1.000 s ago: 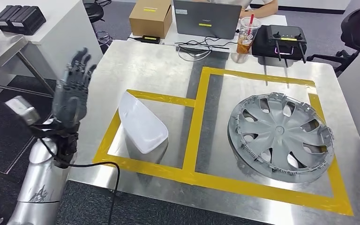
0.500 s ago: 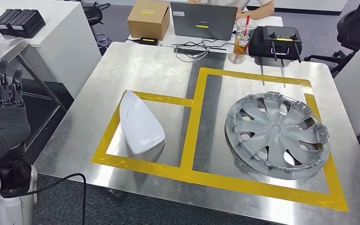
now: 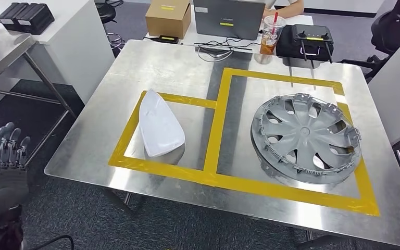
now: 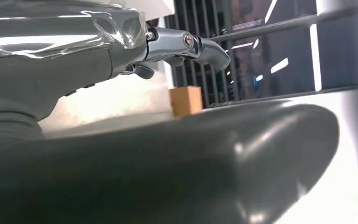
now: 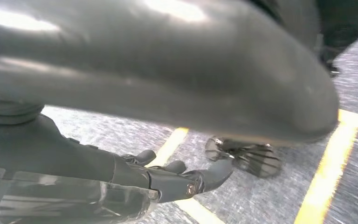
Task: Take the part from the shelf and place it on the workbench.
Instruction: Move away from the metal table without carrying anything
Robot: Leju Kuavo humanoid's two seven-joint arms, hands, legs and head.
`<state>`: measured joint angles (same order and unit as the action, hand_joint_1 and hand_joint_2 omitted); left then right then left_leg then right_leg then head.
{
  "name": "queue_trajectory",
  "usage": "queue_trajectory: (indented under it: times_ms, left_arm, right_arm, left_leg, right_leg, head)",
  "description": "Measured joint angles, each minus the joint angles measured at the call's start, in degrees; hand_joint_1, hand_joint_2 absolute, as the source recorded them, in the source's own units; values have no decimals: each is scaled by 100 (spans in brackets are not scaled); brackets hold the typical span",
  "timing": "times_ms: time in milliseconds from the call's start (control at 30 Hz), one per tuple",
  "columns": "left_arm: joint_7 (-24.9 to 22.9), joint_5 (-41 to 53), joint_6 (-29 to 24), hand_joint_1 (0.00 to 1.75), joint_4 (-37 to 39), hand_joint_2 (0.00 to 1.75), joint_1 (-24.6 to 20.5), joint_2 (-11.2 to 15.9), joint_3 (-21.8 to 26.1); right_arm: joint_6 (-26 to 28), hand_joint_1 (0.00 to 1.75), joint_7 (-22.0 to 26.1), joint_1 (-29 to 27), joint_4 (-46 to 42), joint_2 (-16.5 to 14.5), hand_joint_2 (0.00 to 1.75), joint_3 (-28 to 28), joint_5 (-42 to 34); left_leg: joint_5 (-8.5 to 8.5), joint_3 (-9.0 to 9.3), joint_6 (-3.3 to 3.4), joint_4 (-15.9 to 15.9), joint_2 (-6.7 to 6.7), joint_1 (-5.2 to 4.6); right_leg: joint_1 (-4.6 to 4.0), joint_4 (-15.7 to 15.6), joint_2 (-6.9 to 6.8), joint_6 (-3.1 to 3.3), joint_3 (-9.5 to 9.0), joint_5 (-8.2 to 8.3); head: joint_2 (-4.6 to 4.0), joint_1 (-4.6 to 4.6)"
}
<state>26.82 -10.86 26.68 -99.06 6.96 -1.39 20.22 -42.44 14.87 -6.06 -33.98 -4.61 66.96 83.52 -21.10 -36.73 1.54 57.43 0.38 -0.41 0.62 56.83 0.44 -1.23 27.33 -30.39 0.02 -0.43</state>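
Observation:
A white curved shell part (image 3: 160,126) lies flat on the steel workbench (image 3: 135,67), inside the left yellow-taped rectangle. A grey wheel cover (image 3: 305,138) lies inside the right taped rectangle. My left hand (image 3: 2,167) hangs off the table's near-left corner, over the floor, with its fingers apart and nothing in it. The left wrist view shows that same left hand (image 4: 135,154) close up with its fingers (image 4: 186,43) stretched out and holding nothing. In the right wrist view my right hand (image 5: 158,98) hangs over grey floor marked with yellow lines, its fingers (image 5: 186,182) extended and holding nothing.
Along the workbench's far edge stand a cardboard box (image 3: 167,17), a laptop (image 3: 228,18), a drink cup (image 3: 270,35) and a black controller (image 3: 308,41). A person's arm (image 3: 286,6) rests behind the laptop. A white cabinet (image 3: 67,47) and a steel table (image 3: 0,52) stand to the left.
My left hand has dropped from beside the table's left edge down to the lower left, below table level. The camera has shifted a little; the white part and wheel cover lie as before.

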Motion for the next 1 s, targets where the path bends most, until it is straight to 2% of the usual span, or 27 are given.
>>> queue_trajectory:
  times_ms: [67, 100, 133, 167, 200, 233, 267, 300, 333, 367, 433, 467, 500, 567, 600, 633, 667, 700, 733, 767, 800, 833, 867, 900, 933, 967, 1000]
  left_arm:
    - [-10, 176, -14, 0, 182, 0, 90, -17, 189]
    - [-5, 280, -5, 0, 292, 0, 136, -28, 319]
    - [5, 383, 17, 0, 406, 0, 169, -41, 465]
    - [18, 492, 48, 0, 533, 0, 192, -56, 621]
    - [31, 611, 78, 0, 667, 0, 206, -73, 777]
    - [44, 731, 112, 0, 808, 0, 214, -93, 931]
    - [54, 854, 140, 0, 953, 0, 216, -117, 1082]
    - [57, 967, 161, 0, 1085, 0, 215, -143, 1219]
    - [59, 1073, 181, 0, 1209, 0, 209, -167, 1348]
    - [59, 1172, 195, 0, 1320, 0, 197, -189, 1466]
    - [58, 1365, 226, 0, 1524, 0, 150, -231, 1686]
    - [56, 1458, 241, 0, 1617, 0, 128, -253, 1780]
    - [49, 1555, 254, 0, 1707, 0, 103, -273, 1872]
    - [29, 1786, 279, 0, 1900, 0, 49, -314, 2046]
    - [20, 1916, 292, 0, 2009, 0, 13, -336, 2131]
    - [13, 2040, 306, 0, 2118, 0, -19, -358, 2207]
    - [6, 2158, 318, 0, 2229, 0, -42, -378, 2278]
    - [-3, 2288, 328, 0, 2358, 0, -58, -395, 2353]
    - [-11, 2416, 338, 0, 2496, 0, -70, -406, 2430]
    - [-17, 2549, 349, 0, 2646, 0, -81, -417, 2505]
    - [-17, 2698, 355, 0, 2808, 0, -91, -425, 2574]
    - [-11, 2847, 349, 0, 2969, 0, -102, -429, 2633]
    - [-3, 3000, 337, 0, 3125, 0, -114, -432, 2682]
    - [12, 3175, 312, 0, 3290, 0, -130, -427, 2727]
    - [29, 3350, 281, 0, 3460, 0, -145, -421, 2764]
    - [42, 3546, 247, 0, 3647, 0, -163, -404, 2799]
    - [52, 3758, 200, 0, 3844, 0, -186, -376, 2831]
  right_arm:
    - [-348, 0, 112, -36, -318, -113, 0, 140, 211]
    - [-535, 0, 151, -50, -482, -168, 0, 228, 325]
    - [-696, 0, 174, -62, -632, -232, 0, 326, 425]
    - [-814, 0, 189, -68, -772, -291, 0, 433, 507]
    - [-891, 0, 199, -75, -900, -344, 0, 540, 564]
    - [-937, 0, 204, -79, -1014, -400, 0, 642, 599]
    - [-956, 0, 205, -82, -1114, -443, 0, 732, 620]
    - [-954, 0, 205, -83, -1186, -478, 0, 805, 630]
    - [-934, 0, 205, -82, -1239, -499, 0, 868, 638]
    - [-898, 0, 205, -79, -1268, -512, 0, 919, 645]
    - [-785, 0, 204, -62, -1284, -518, 0, 1012, 651]
    - [-724, 0, 204, -44, -1280, -516, 0, 1053, 653]
    - [-659, 0, 203, -19, -1268, -512, 0, 1097, 654]
    - [-537, 0, 202, 21, -1219, -503, 0, 1183, 656]
    - [-484, 0, 202, 33, -1179, -495, 0, 1228, 656]
    - [-443, 0, 201, 40, -1133, -484, 0, 1263, 660]
    - [-412, 0, 199, 51, -1082, -471, 0, 1292, 662]
    - [-383, 0, 196, 65, -1027, -451, 0, 1319, 664]
    - [-348, 0, 189, 82, -964, -429, 0, 1345, 665]
    - [-312, 0, 183, 102, -896, -403, 0, 1374, 664]
    - [-270, 0, 175, 121, -824, -371, 0, 1403, 664]
    - [-222, 0, 163, 141, -749, -340, 0, 1426, 664]
    - [-180, 0, 148, 159, -681, -307, 0, 1443, 664]
    - [-130, 0, 125, 178, -612, -272, 0, 1457, 664]
    - [-80, 0, 96, 203, -549, -235, 0, 1464, 664]
    - [-30, 0, 63, 234, -482, -196, 0, 1471, 663]
    - [30, 0, 19, 263, -401, -155, 0, 1479, 661]
  left_leg:
    - [33, -21, -71, 15, -10, 21]
    - [-64, -55, -111, 73, -15, 34]
    - [-272, -115, -152, 235, -21, 50]
    - [-573, -200, -195, 517, -25, 69]
    - [-894, -291, -235, 894, -25, 85]
    - [-1125, -363, -263, 1278, -25, 101]
    - [-1225, -379, -279, 1562, -25, 113]
    - [-1195, -305, -284, 1668, -26, 121]
    - [-1072, -118, -280, 1545, -26, 126]
    - [-937, 183, -270, 1212, -32, 129]
    - [-886, 844, -220, 326, -80, 117]
    - [-915, 1032, -183, 25, -107, 99]
    - [-952, 1101, -141, -121, -125, 73]
    - [-853, 1025, -33, -164, -94, 47]
    - [-779, 973, 27, -191, -63, 47]
    - [-691, 906, 87, -223, -26, 54]
    - [-601, 824, 131, -245, 13, 60]
    - [-523, 726, 157, -246, 49, 45]
    - [-448, 628, 172, -243, 91, 32]
    - [-370, 533, 176, -239, 134, 16]
    - [-292, 436, 178, -232, 179, 3]
    - [-217, 339, 173, -219, 224, -6]
    - [-150, 248, 164, -199, 266, -14]
    - [-95, 166, 151, -169, 306, -21]
    - [-51, 99, 132, -128, 342, -30]
    - [-7, 64, 104, -99, 380, -37]
    - [36, 47, 71, -79, 419, -37]
  right_leg:
    - [14, -18, -4, 87, 78, 69]
    - [27, -24, -12, 137, 121, 121]
    - [44, -32, -21, 176, 180, 183]
    - [47, -31, -30, 200, 248, 245]
    - [44, -28, -33, 215, 324, 308]
    - [40, -23, -35, 215, 394, 371]
    - [37, -17, -35, 208, 465, 435]
    - [35, -13, -33, 197, 535, 496]
    - [35, -10, -30, 181, 599, 554]
    - [35, -9, -26, 162, 661, 612]
    - [28, -14, -15, 99, 742, 717]
    - [26, -23, -9, 63, 756, 770]
    - [30, -37, -1, 20, 765, 825]
    - [46, -73, 18, -51, 784, 920]
    - [53, -39, 21, -59, 827, 869]
    - [56, 80, 20, -40, 893, 712]
    - [59, 322, 12, -3, 983, 460]
    - [57, 673, 9, 30, 1092, 157]
    - [58, 1072, 9, 36, 1183, -91]
    - [58, 1423, 9, 10, 1227, -232]
    - [58, 1634, 5, -43, 1192, -247]
    - [58, 1629, -7, -110, 1044, -151]
    - [55, 1408, -42, -163, 787, -22]
    - [46, 1005, -133, -182, 432, 58]
    - [27, 502, -236, -163, 56, 46]
    - [5, 104, -318, -111, -207, -14]
    - [-21, -162, -370, -50, -364, -84]
  head:
    - [0, 1]
    - [0, -5]
    - [0, -13]
    - [0, -22]
    - [0, -32]
    - [0, -35]
    - [0, -35]
    - [0, -37]
    - [0, -37]
    - [0, -38]
    - [1, -29]
    - [1, -20]
    - [1, -17]
    - [1, -15]
    - [1, -14]
    - [1, -5]
    - [2, 3]
    - [2, 10]
    - [2, 14]
    - [2, 15]
    - [2, 14]
    - [2, 15]
    - [2, 15]
    - [2, 14]
    - [2, 16]
    - [2, 9]
    - [2, 8]
